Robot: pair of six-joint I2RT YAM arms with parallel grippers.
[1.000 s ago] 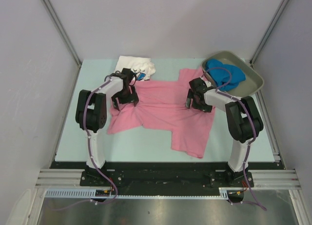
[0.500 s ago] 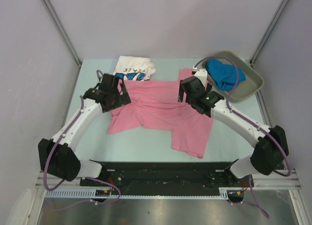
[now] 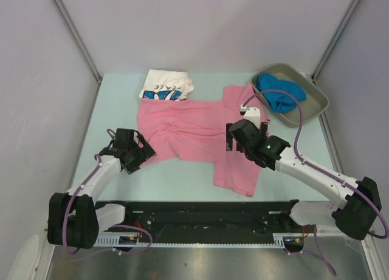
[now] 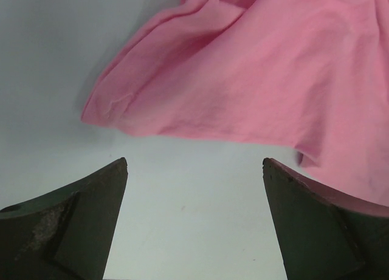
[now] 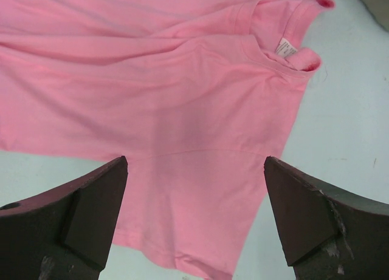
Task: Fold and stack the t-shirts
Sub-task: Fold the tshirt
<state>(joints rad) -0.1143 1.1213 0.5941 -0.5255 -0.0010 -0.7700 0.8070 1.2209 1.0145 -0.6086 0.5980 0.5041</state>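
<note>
I'm seeing the pink shirt [image 3: 194, 131] lying spread on the table [image 3: 176, 177], mostly flat but wrinkling all over, with one loose fold bunching along its near-left corner. The collar [image 5: 304, 31] is showing, with a white tag [image 5: 284, 47] inside it.

The left gripper [image 4: 194, 170] is hanging wide open, holding nothing. Bare table is sitting between its jaws, and the bunched pink corner is lying just ahead of the tips, not touching them. The right gripper [image 5: 196, 164] is also gaping wide and empty. Pink cloth is filling the space between and ahead of its jaws, with the collar ahead and to the right.

The white shirt [image 3: 165, 85] is lying folded well beyond the left jaws, touching the pink one's far edge. The blue shirt [image 3: 279, 93] is sitting crumpled in the tray [image 3: 313, 104], far beyond the right jaws.

Against a second ago: both grippers were over the shirt, and the left one is now pulled back toward me, while the right one is raised higher. The left one is now off the cloth. The shirt is lying as it was before. Both jaws are staying wide apart throughout.
</note>
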